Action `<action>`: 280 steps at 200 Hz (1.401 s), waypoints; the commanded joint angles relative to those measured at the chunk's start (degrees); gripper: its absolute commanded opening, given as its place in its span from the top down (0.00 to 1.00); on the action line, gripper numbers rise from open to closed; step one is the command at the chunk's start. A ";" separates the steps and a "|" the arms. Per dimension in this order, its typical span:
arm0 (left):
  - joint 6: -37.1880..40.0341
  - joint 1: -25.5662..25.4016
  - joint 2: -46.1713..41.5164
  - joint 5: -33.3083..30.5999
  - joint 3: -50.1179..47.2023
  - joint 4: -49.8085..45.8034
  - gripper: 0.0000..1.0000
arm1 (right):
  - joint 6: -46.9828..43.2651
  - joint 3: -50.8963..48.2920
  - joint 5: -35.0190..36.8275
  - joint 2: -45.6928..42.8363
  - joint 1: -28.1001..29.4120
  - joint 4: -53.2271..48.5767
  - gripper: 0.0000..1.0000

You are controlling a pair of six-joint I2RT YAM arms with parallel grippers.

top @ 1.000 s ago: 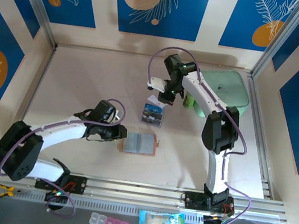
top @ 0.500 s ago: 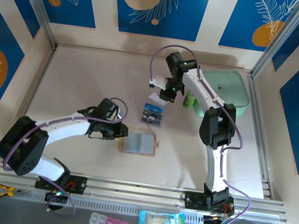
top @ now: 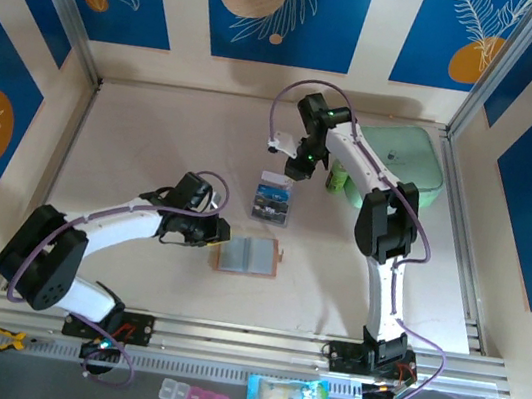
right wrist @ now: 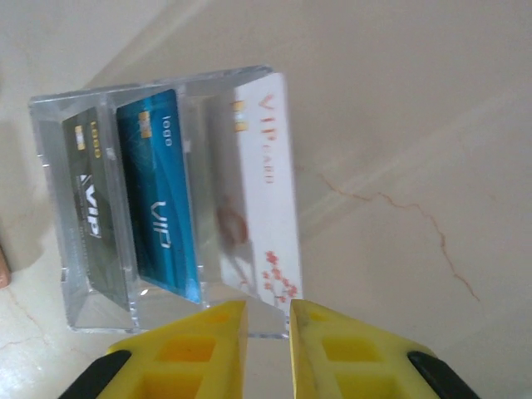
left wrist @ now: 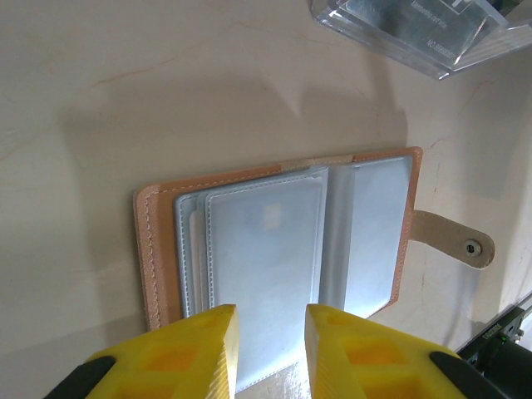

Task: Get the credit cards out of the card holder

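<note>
On desk (top: pixel 151 161), card holder (top: pixel 249 256): lies open and flat, tan cover down, grey sleeves up, snap tab sticking out to one side. Sleeves look empty.
Cards (right wrist: pixel 158 204): three of them, black, blue and white, standing on edge side by side in a clear stand (top: pixel 274 201). Stand sits beyond the holder, near it but apart.
Why so: holder is spread open so the sleeves can be reached. Stand keeps the pulled cards upright and sorted.
Left fingers (top: pixel 214 235): narrow gap, nothing gripped. Low at the holder's left edge, gap lined up on the top sleeve, probably steadying or checking it.
Right fingers (top: pixel 294 171): narrow gap, empty. Just off the stand's white-card end, no contact that I can see.
Progress: looks about done, no card seen in the sleeves. Back sleeves are partly hidden, so not certain.
Risk: a nudge from the right fingers could tip the stand.
</note>
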 commanded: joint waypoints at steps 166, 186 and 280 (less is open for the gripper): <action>0.11 -0.20 0.19 0.69 -1.65 3.27 0.76 | 61.35 -27.66 -6.63 -19.12 5.60 22.72 0.93; 0.08 -0.24 0.44 0.68 -2.23 4.12 0.78 | 66.91 -32.07 -7.92 -21.95 7.38 24.42 0.95; -0.25 -0.23 0.23 0.68 -5.54 6.29 0.86 | 77.81 -43.68 -9.49 -27.62 19.39 27.65 1.00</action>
